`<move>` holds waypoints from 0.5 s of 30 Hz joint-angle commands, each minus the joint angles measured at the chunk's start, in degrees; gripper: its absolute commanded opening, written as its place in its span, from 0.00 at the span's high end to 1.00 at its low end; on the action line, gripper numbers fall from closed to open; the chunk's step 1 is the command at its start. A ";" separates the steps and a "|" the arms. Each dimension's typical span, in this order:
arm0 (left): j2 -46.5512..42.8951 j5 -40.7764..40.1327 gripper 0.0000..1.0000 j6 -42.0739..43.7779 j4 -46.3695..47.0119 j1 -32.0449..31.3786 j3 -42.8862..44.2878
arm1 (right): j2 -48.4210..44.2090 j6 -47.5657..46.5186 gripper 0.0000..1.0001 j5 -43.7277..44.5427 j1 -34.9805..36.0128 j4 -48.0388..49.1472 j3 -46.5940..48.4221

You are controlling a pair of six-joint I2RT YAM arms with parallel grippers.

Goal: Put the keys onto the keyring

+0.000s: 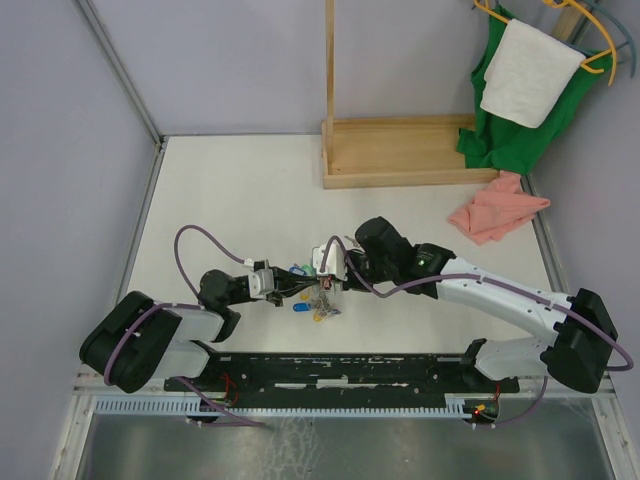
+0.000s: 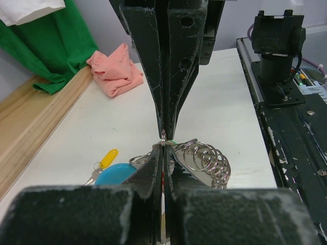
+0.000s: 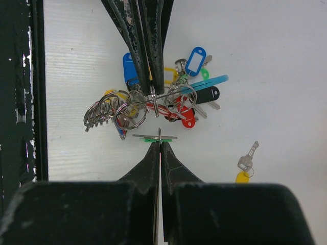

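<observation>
The keyring (image 3: 153,99) hangs from my left gripper above the white table, a cluster of metal rings and keys with blue, black, red and green tags; it also shows in the top view (image 1: 320,300). My left gripper (image 3: 152,94) is shut on one of its wire rings, and its tips show in the left wrist view (image 2: 162,145). My right gripper (image 3: 160,140) is shut on a thin green-tagged key (image 3: 159,137) seen edge-on, just in front of the bunch and close to the left gripper. A yellow-tagged key (image 3: 245,166) lies loose on the table, apart from the bunch (image 2: 104,161). A red-tagged key (image 3: 186,116) lies in the bunch.
A wooden stand (image 1: 400,150) is at the back. A pink cloth (image 1: 495,210) lies at the right. A green cloth with a white towel (image 1: 520,80) hangs at the back right. A black rail (image 1: 340,370) runs along the near edge.
</observation>
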 commanded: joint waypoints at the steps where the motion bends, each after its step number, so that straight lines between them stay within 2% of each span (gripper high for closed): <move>1: -0.93 1.31 0.97 2.27 12.66 0.20 0.59 | 0.48 -0.68 0.99 -1.64 0.45 1.64 2.81; 15: -0.41 2.06 0.97 0.97 12.64 0.22 1.18 | 0.21 1.32 0.99 -2.69 0.65 3.37 3.33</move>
